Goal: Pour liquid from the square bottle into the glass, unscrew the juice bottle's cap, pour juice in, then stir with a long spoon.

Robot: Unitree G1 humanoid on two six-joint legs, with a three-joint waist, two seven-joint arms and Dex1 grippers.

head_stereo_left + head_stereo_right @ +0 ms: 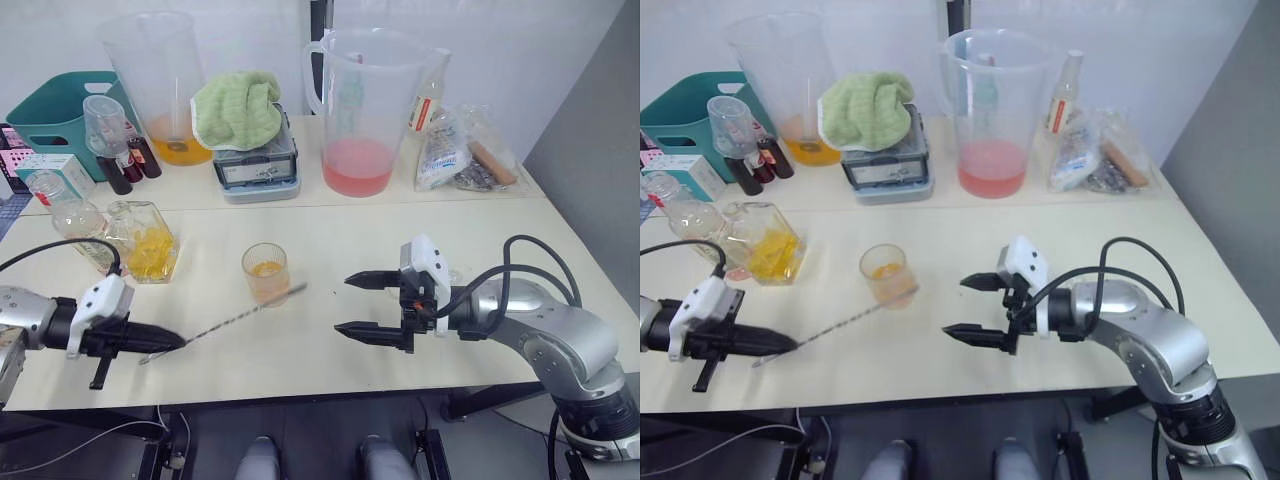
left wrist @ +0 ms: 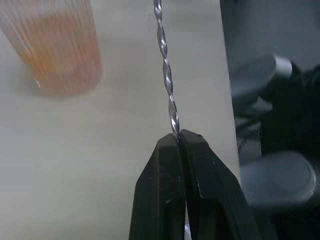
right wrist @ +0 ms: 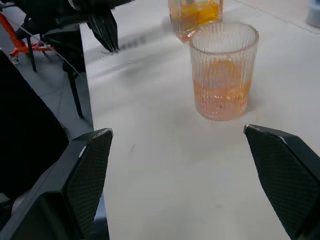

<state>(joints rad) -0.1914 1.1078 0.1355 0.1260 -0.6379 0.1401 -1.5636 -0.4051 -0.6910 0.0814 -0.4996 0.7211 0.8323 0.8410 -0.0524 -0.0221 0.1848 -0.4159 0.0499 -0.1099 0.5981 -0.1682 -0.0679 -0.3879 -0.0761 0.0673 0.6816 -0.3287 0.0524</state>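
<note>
Cream tabletop (image 1: 330, 235): left gripper (image 1: 170, 341) clamped on thin twisted silver bar spoon (image 1: 235, 319); right gripper (image 1: 352, 305) fingers wide apart, right of ribbed clear tumbler (image 1: 265, 272).

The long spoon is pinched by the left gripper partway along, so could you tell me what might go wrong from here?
1. The left gripper holds the long spoon partway along, so the thin twisted shaft could swing or slip when lifted.
2. The spoon's far end lies close to the glass, which holds liquid; a careless sweep could knock it.
3. The square bottle stands just behind the left arm and could be bumped.
</note>
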